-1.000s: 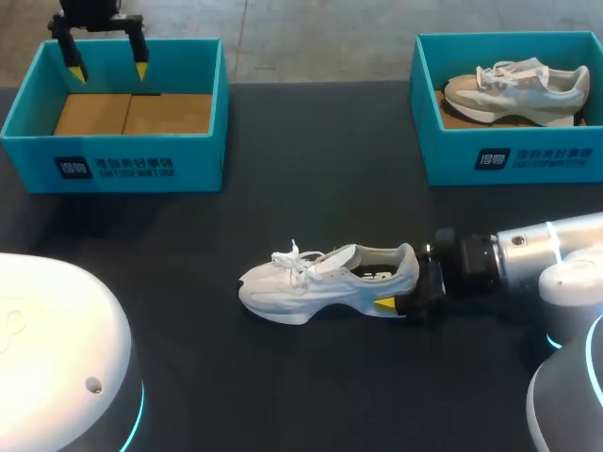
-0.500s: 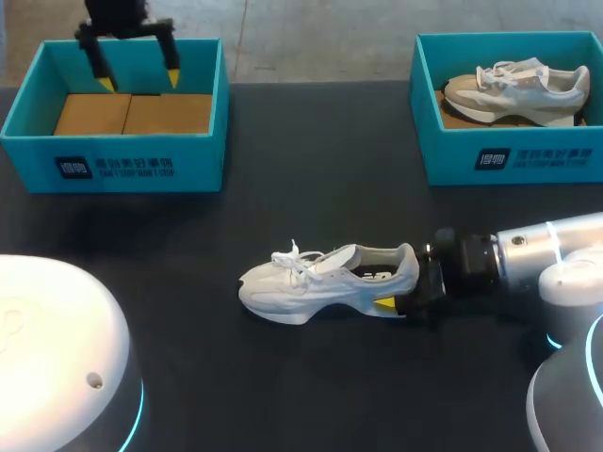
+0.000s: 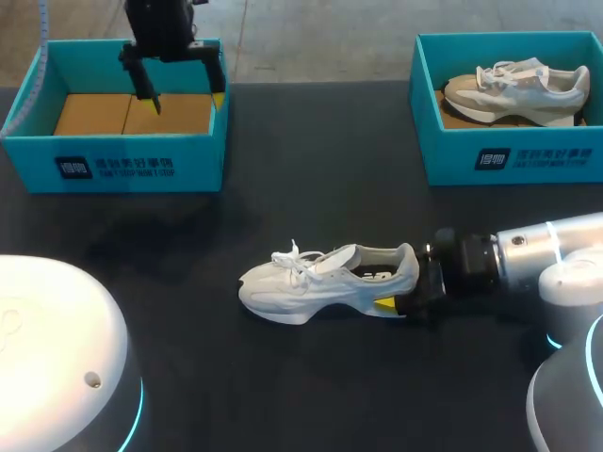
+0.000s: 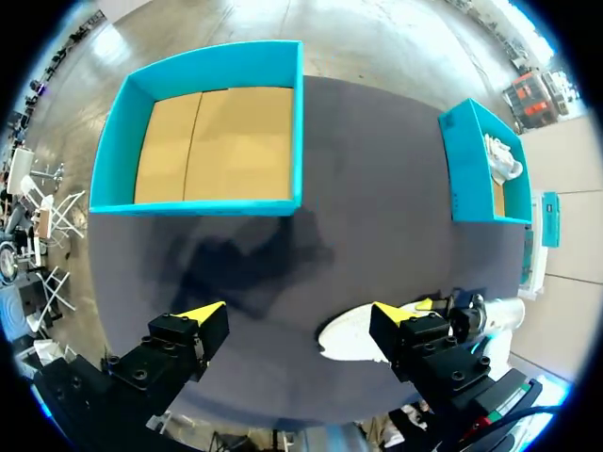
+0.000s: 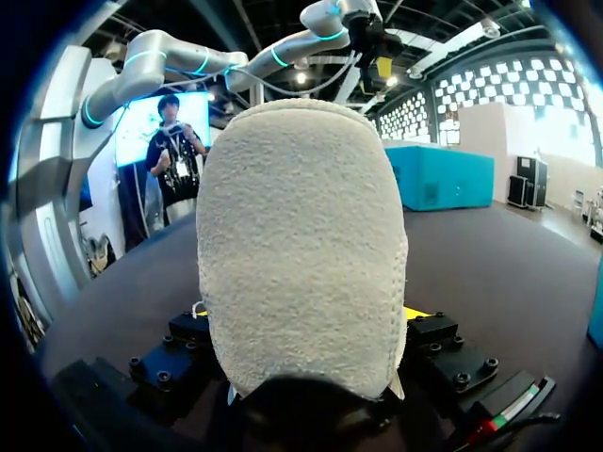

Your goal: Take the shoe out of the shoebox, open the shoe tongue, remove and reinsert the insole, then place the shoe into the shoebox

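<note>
Midway across the counter (image 3: 311, 179), our right claw (image 3: 396, 290) pinches the heel of the white shoe (image 3: 311, 278). Over the left shoebox (image 3: 122, 165), our left claw (image 3: 185, 98) hangs wide open, empty.

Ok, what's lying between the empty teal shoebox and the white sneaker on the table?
Nothing: only bare black tabletop separates the empty teal shoebox from the white sneaker, clearest in the head view.
</note>
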`<state>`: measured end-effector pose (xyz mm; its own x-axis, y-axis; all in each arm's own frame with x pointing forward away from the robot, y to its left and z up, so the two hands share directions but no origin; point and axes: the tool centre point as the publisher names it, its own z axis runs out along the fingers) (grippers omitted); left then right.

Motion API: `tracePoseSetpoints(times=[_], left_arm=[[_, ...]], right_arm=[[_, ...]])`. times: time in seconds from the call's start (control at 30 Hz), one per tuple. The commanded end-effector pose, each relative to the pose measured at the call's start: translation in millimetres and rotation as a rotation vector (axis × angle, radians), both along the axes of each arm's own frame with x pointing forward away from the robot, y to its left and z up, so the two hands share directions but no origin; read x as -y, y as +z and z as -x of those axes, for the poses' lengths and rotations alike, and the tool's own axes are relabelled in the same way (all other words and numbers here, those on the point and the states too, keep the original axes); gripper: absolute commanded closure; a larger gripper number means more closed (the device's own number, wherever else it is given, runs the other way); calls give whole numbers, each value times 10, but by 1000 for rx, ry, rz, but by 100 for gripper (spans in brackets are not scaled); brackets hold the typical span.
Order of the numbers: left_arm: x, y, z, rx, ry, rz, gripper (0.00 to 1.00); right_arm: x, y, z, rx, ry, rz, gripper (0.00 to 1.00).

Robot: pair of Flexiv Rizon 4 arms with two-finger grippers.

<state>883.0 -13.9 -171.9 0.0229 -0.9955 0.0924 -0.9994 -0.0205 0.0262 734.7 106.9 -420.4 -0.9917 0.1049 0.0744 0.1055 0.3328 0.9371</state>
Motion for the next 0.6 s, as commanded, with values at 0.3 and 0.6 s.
tracePoseSetpoints(times=[0.3, 0.6], left_arm=[[561, -124, 384, 2, -14, -1, 0], [955, -224, 680, 6, -54, 5, 0]], right_arm=[[-7, 4, -8, 0, -1, 2, 100], [-7, 4, -8, 0, -1, 2, 100]])
